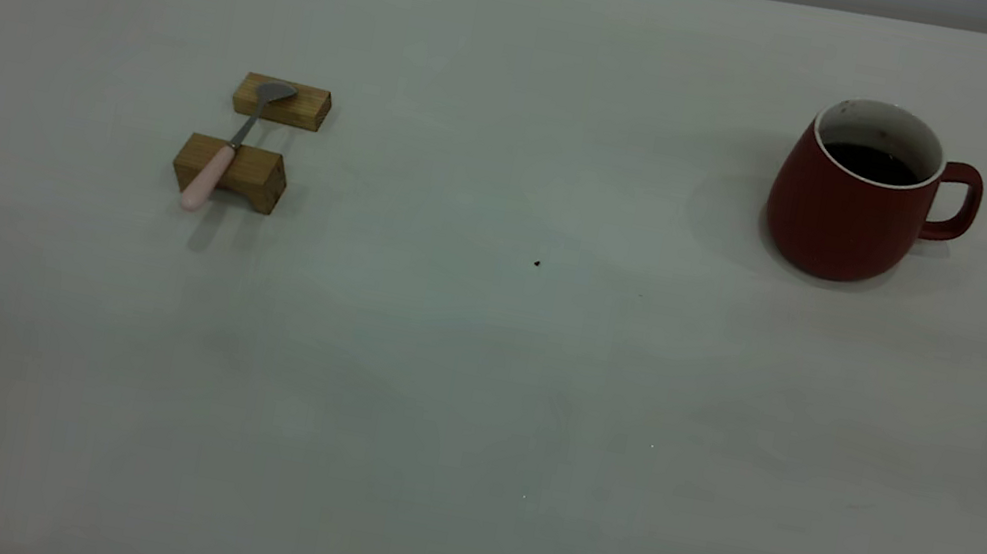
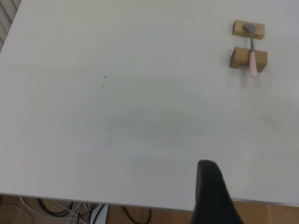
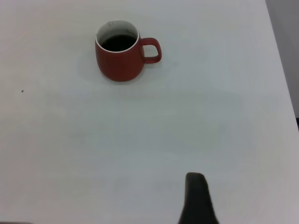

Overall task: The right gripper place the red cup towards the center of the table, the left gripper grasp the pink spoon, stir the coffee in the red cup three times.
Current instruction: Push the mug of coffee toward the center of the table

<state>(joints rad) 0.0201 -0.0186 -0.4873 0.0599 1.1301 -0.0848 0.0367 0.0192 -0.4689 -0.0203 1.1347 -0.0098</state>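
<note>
Pink spoon [image 1: 229, 144] bridges two blocks [image 1: 230, 171]; red cup [image 1: 852, 203] holds coffee [image 1: 871, 163].

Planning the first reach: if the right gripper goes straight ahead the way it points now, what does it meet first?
Probably nothing at first: bare table lies ahead of the one visible finger. The red cup stands farther off and to one side of that line, though depth is unclear.

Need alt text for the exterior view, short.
A squat dark-red ceramic mug of near-black coffee stands at the right of an off-white table, handle pointing right. At left, a pink-handled metal spoon bridges two tan wooden blocks. No arm shows.
</note>
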